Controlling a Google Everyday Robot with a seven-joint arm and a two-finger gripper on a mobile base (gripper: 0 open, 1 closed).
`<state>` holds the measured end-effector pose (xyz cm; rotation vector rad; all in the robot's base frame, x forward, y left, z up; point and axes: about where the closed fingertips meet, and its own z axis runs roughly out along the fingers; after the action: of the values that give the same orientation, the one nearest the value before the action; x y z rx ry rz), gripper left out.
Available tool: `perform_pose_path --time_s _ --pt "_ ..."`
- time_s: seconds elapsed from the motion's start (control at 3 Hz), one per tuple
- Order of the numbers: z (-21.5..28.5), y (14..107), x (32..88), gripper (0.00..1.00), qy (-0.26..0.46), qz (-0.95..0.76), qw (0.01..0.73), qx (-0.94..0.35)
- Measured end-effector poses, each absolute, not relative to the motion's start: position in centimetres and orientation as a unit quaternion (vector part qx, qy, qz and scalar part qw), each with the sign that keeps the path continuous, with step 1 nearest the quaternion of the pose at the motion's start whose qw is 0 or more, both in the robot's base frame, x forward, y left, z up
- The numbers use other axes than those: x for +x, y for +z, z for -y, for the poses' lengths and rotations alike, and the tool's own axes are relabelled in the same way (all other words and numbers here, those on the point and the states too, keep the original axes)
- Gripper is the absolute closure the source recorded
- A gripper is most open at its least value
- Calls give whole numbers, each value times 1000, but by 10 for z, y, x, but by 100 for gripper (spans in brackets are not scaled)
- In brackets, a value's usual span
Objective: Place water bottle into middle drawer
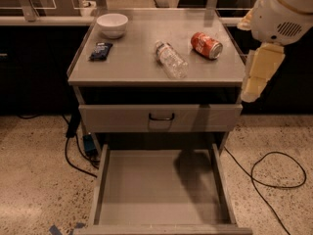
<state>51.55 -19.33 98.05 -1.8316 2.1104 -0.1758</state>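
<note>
Nearest, the middle drawer point(146, 190) stands pulled out low at the cabinet's foot, a shadow on its floor. Above it is a shut drawer front point(122, 117) with a black handle point(161, 117). On the tabletop point(127, 70) the water bottle point(171, 60) lies on its side near the front edge, the red can point(206, 45) just beyond to the right. A dark packet point(100, 51) lies left, a white bowl point(112, 24) behind it. The gripper point(259, 75) hangs beside the table's right edge; it is open and empty
</note>
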Motion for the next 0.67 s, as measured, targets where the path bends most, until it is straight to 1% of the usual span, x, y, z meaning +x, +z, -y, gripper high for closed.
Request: perform_pose_path --time_s 0.33,0.67 --pt "188 982 537 0 -80 -718 147 -676" --pt "175 981 546 0 -127 -681 101 -714"
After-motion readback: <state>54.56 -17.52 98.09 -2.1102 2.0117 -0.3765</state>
